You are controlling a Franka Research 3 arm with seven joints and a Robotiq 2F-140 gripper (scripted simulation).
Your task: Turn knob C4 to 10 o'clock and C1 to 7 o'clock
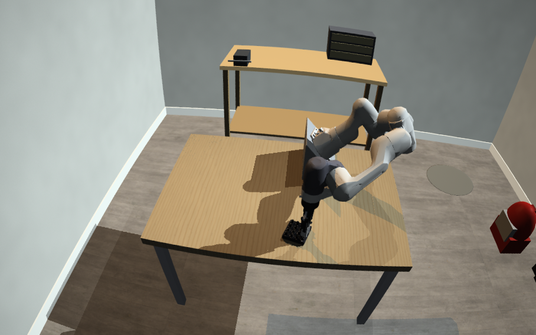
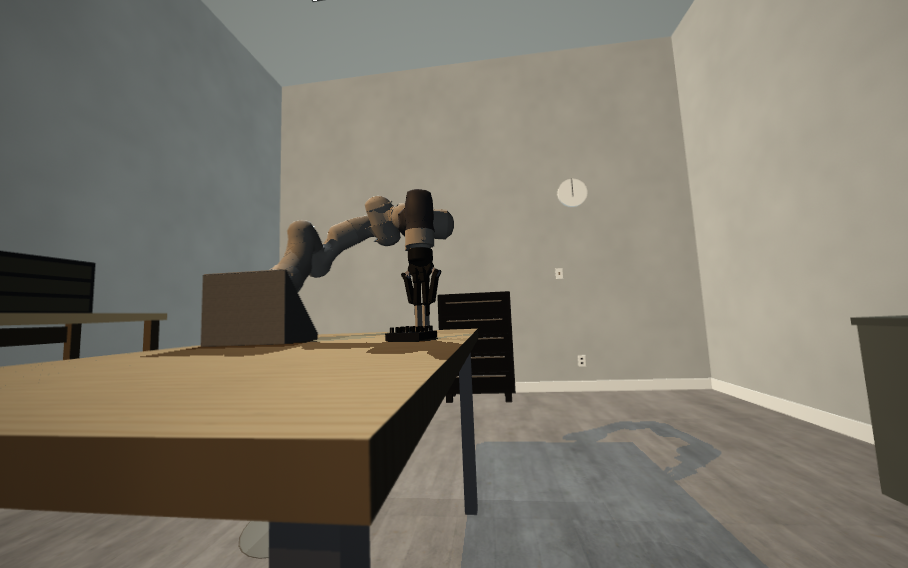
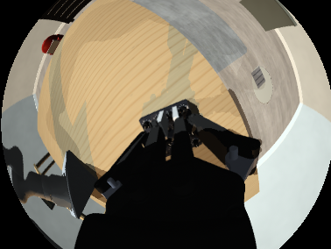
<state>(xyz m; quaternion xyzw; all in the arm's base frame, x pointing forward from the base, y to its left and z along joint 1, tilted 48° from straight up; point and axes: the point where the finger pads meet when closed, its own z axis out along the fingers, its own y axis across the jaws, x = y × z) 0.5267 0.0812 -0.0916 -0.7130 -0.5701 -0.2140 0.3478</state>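
Observation:
The black knob box [image 1: 293, 240] [image 2: 407, 336] [image 3: 151, 117] stands on the wooden table [image 1: 205, 197] [image 2: 220, 401] [image 3: 101, 88], near its long edge. Its short dark knobs stand in rows; names, marks and white lines are too small and dark to read. My gripper [image 1: 303, 233] [image 2: 421, 326] [image 3: 170, 115] points straight down over the box, fingertips at about the height of the knob tops. The fingers are a little apart, with a narrow gap between the pale fingertips. I cannot tell which knob is below or between them; the fingers hide part of the box.
A grey upright panel [image 1: 310, 145] [image 2: 244, 308] [image 3: 79, 186] stands on the table near the arm's base. A second table [image 1: 276, 57] behind bears a small black device [image 1: 241, 57] and a dark drawer unit [image 1: 350, 45]. A black drawer cabinet [image 2: 478, 348] stands beyond the table end.

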